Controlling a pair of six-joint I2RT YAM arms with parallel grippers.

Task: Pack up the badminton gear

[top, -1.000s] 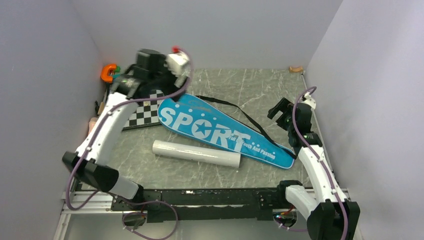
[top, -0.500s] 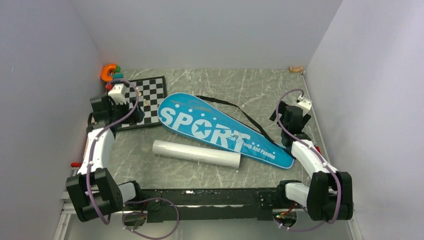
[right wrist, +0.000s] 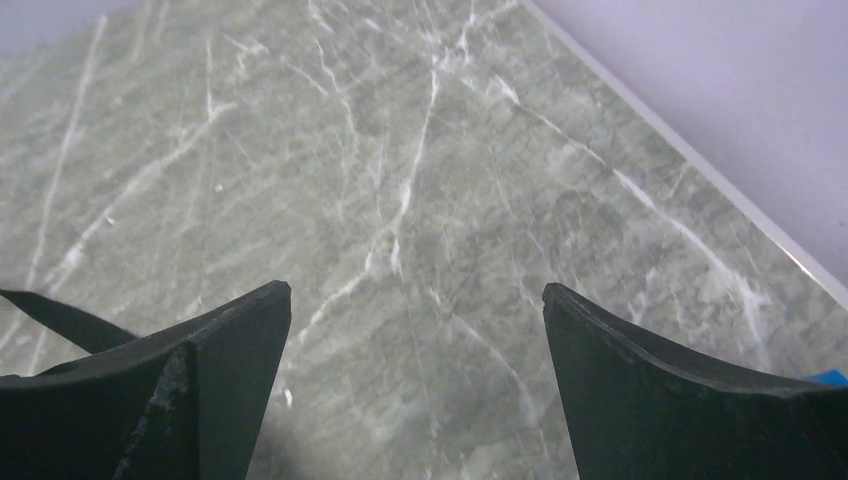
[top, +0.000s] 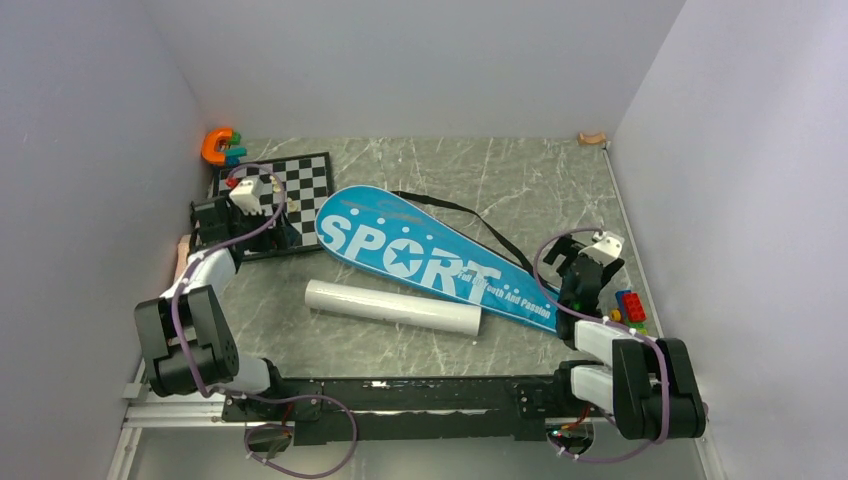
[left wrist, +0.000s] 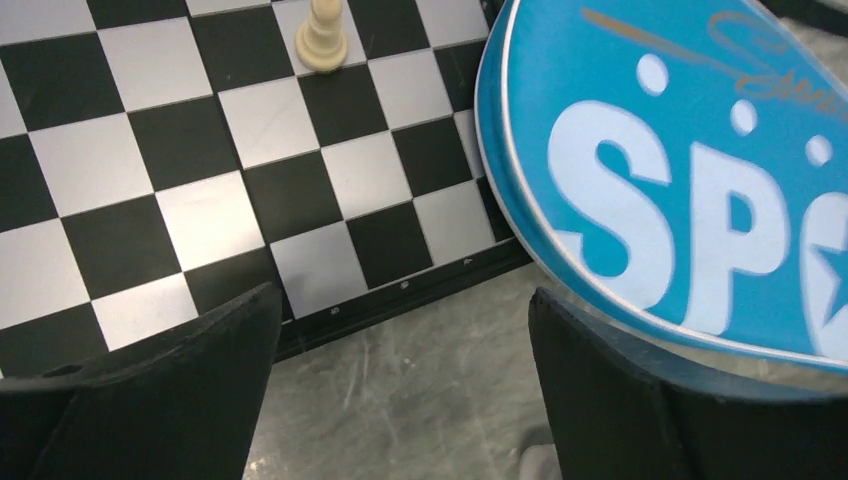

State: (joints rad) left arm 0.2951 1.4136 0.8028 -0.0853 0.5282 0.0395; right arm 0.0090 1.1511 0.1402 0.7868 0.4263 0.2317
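Note:
The blue "SPORT" racket bag (top: 430, 260) lies closed and diagonal across the middle of the table, its black strap (top: 470, 215) trailing behind it. The long pale-grey tube (top: 392, 306) lies just in front of it. My left gripper (top: 280, 233) is open and empty, low over the near edge of the chessboard, beside the bag's round end (left wrist: 680, 190). In the left wrist view the gripper (left wrist: 402, 300) frames bare table. My right gripper (top: 562, 262) is open and empty by the bag's narrow end, and its wrist view (right wrist: 416, 290) shows mostly bare table. No rackets or shuttlecocks are in view.
The black-and-white chessboard (top: 285, 190) lies at the back left with a cream pawn (left wrist: 322, 35) on it. An orange C-shaped toy (top: 215, 145) sits in the back left corner. Coloured bricks (top: 628, 305) lie near the right wall. A small wooden piece (top: 592, 138) is at the back right.
Both arms have folded back toward their bases. The left gripper came down from over the chessboard to its near edge. The right gripper drew nearer, and the coloured bricks now show.

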